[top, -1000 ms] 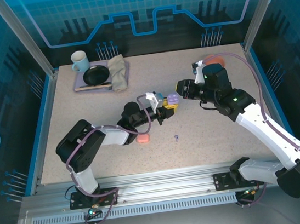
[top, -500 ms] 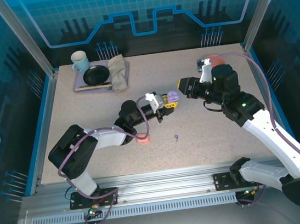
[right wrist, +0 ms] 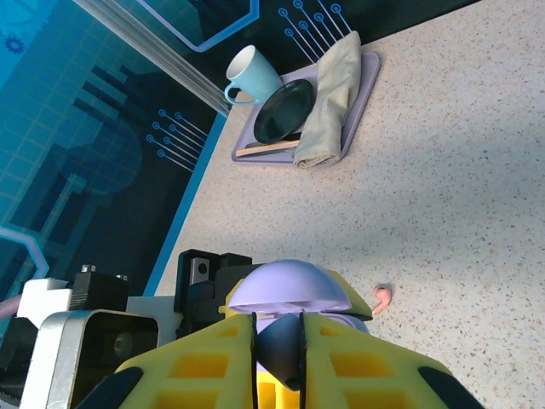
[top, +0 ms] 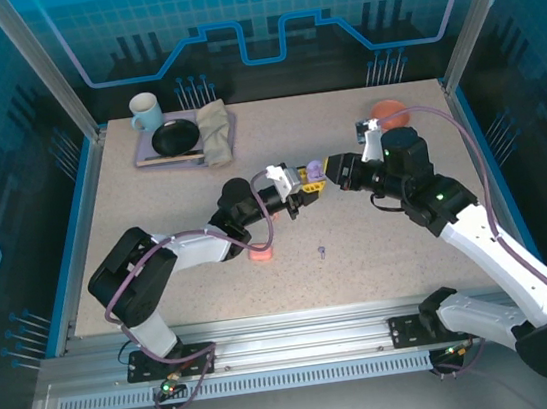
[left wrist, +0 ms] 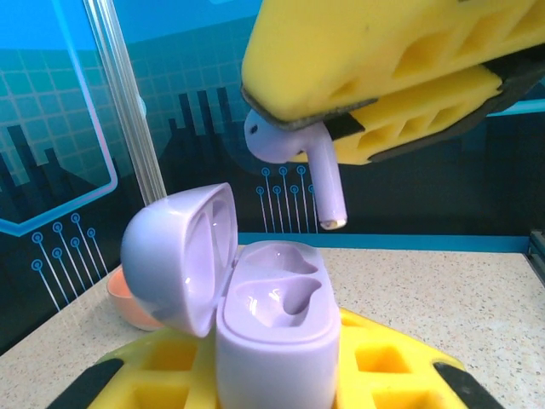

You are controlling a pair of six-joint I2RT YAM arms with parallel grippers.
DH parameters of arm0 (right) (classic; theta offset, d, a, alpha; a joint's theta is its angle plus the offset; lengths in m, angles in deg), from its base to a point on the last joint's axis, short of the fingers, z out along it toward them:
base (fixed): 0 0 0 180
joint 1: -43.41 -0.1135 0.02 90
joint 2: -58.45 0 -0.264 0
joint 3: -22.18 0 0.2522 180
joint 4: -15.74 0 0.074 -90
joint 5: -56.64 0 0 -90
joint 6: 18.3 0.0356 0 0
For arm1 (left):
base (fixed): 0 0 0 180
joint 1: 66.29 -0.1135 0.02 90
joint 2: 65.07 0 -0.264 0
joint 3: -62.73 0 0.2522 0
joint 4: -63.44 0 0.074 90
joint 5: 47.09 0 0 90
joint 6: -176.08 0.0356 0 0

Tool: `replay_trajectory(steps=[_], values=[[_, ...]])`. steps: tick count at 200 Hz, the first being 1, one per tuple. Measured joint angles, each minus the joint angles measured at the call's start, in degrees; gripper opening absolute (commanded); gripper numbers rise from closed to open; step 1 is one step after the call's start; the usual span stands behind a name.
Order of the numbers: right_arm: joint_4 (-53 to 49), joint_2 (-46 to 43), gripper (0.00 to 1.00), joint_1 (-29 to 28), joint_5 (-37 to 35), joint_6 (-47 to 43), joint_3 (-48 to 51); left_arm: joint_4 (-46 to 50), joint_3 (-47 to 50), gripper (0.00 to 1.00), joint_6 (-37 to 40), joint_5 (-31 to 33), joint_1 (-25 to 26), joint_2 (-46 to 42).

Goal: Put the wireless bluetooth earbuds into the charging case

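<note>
- The left gripper (left wrist: 272, 383) is closed around the base of a lilac charging case (left wrist: 277, 341) and holds it upright above the table (top: 427, 144), near the middle. The hinged lid (left wrist: 174, 256) is swung open to one side.
- The right gripper (left wrist: 311, 126) is nearly closed, pinching the head of a lilac earbud (left wrist: 294, 146) between its yellow pads.
- In the left wrist view, the earbud hangs just above the case without touching it, a little off to the side away from the lid. Its stem is the long axis. It points down towards the two empty sockets (left wrist: 277, 290), leaning slightly off vertical.
- The right arm carries the earbud, so the lowering looks to be its job. The stem probably has to line up over one socket first.
- A second lilac earbud (top: 321, 252) lies loose on the table nearer the arm bases, beside a salmon-pink case (top: 260, 255).
</note>
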Motion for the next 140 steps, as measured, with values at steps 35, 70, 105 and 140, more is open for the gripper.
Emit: replay_trajectory(steps=[35,70,105,140], values=[[0.7,0.8,0.18,-0.3,0.0,0.0,0.0,0.0,-0.1,0.00,0.0,0.0,0.0,0.0],[1.2,1.7,0.18,-0.3,0.0,0.0,0.0,0.1,-0.1,0.00,0.0,0.0,0.0,0.0],[1.4,1.9,0.17,-0.4,-0.3,0.0,0.0,0.2,-0.1,0.00,0.0,0.0,0.0,0.0],[1.4,2.0,0.17,-1.2,-1.6,-0.5,0.1,0.5,-0.1,0.00,-0.1,0.0,0.0,0.0]])
